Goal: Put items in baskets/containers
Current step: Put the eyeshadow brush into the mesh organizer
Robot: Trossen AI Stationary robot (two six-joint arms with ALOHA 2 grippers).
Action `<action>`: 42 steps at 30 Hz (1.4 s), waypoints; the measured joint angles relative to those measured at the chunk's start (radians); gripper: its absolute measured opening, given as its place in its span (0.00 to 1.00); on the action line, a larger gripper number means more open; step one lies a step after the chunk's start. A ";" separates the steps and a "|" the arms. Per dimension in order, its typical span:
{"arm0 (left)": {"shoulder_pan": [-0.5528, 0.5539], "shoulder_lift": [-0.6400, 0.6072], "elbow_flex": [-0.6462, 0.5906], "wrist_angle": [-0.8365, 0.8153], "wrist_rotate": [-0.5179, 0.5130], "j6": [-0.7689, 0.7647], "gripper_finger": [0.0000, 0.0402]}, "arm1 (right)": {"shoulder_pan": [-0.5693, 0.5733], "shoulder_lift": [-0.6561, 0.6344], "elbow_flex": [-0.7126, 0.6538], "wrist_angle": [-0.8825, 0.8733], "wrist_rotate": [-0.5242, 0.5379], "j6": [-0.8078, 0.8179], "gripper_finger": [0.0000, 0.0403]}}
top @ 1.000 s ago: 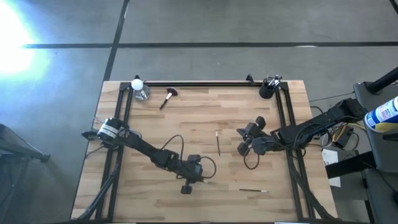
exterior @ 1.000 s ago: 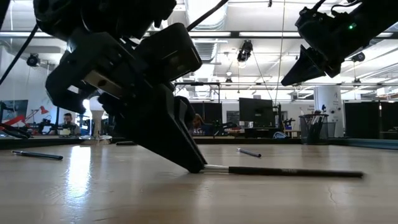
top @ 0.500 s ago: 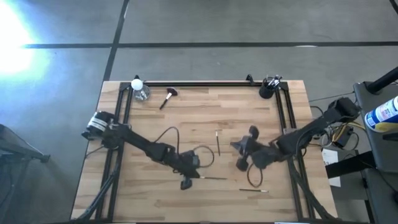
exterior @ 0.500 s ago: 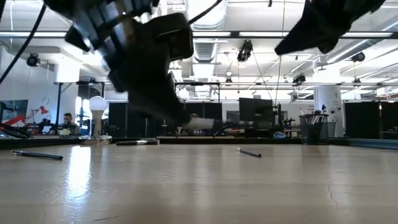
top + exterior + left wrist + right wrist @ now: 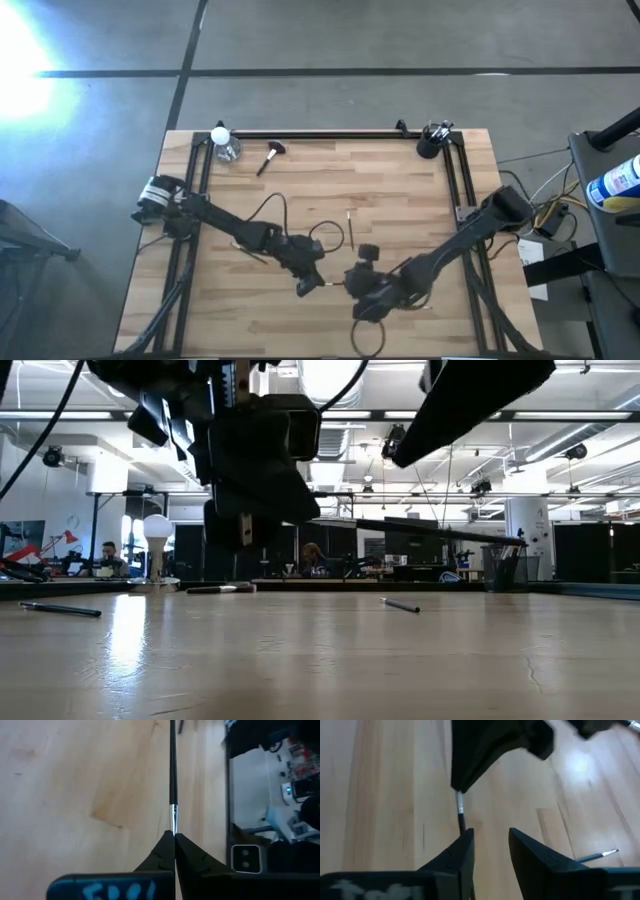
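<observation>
My left gripper (image 5: 312, 286) hangs above the table's near middle, shut on a thin dark brush (image 5: 420, 532) that sticks out level toward the table's right. My right gripper (image 5: 348, 288) faces it, open (image 5: 490, 845); one finger stands right beside the brush's shaft (image 5: 462, 820). The black cup (image 5: 429, 146) stands at the far right corner with several brushes upright in it. A thin brush (image 5: 350, 228) lies flat at mid-table, and another (image 5: 597, 855) lies near the right arm. The fluffy brown-handled brush (image 5: 270, 157) lies far left. My left gripper pinches the thin brush at its silver ferrule end (image 5: 173, 817) between the very tips of its two fingers. The brush runs straight on from the fingertips, in line with them, toward the table's right. It hangs level, clear of the table. My right gripper: the brush passes behind one finger (image 5: 465, 845); whether it touches, I cannot tell.
A light bulb (image 5: 221, 140) stands at the far left corner. A black frame rail (image 5: 320, 136) runs along the far edge and down both sides. One more thin brush (image 5: 60, 609) lies flat on the wood. Loose cables (image 5: 270, 215) trail over the table.
My left gripper has risen from the table with the thin brush, which lay flat and now hangs level and clear. My right gripper has swung from the table's right side toward the near middle, ending close to the left gripper and the brush.
</observation>
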 joint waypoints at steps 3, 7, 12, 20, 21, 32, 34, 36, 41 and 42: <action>0.000 0.000 0.000 0.017 0.004 -0.012 0.00 | -0.003 0.074 0.105 -0.104 -0.039 0.001 0.30; 0.002 0.000 0.000 0.021 0.009 -0.018 0.00 | -0.012 0.154 0.194 -0.174 -0.127 0.000 0.29; 0.006 0.000 0.000 0.023 0.011 -0.020 0.00 | -0.031 0.219 0.273 -0.245 -0.143 -0.007 0.26; 0.007 -0.001 0.000 0.026 0.014 -0.026 0.00 | -0.064 0.240 0.301 -0.263 -0.162 -0.004 0.18; 0.007 -0.001 0.000 0.029 0.014 -0.028 0.00 | -0.067 0.240 0.301 -0.264 -0.165 -0.005 0.17; 0.024 -0.003 0.000 0.049 0.034 -0.035 0.00 | -0.072 0.240 0.298 -0.265 -0.177 -0.019 0.06; 0.026 -0.005 0.000 0.049 0.027 -0.037 0.02 | -0.065 0.239 0.298 -0.276 -0.141 -0.018 0.04; 0.027 -0.015 -0.002 0.048 0.021 -0.008 0.04 | -0.056 0.236 0.295 -0.290 -0.096 -0.009 0.04; 0.025 -0.103 -0.062 0.046 -0.057 0.097 0.11 | -0.032 0.187 0.214 -0.277 -0.021 0.046 0.04; 0.025 -0.128 -0.086 0.066 -0.089 0.111 0.12 | -0.027 0.172 0.183 -0.269 -0.017 0.063 0.04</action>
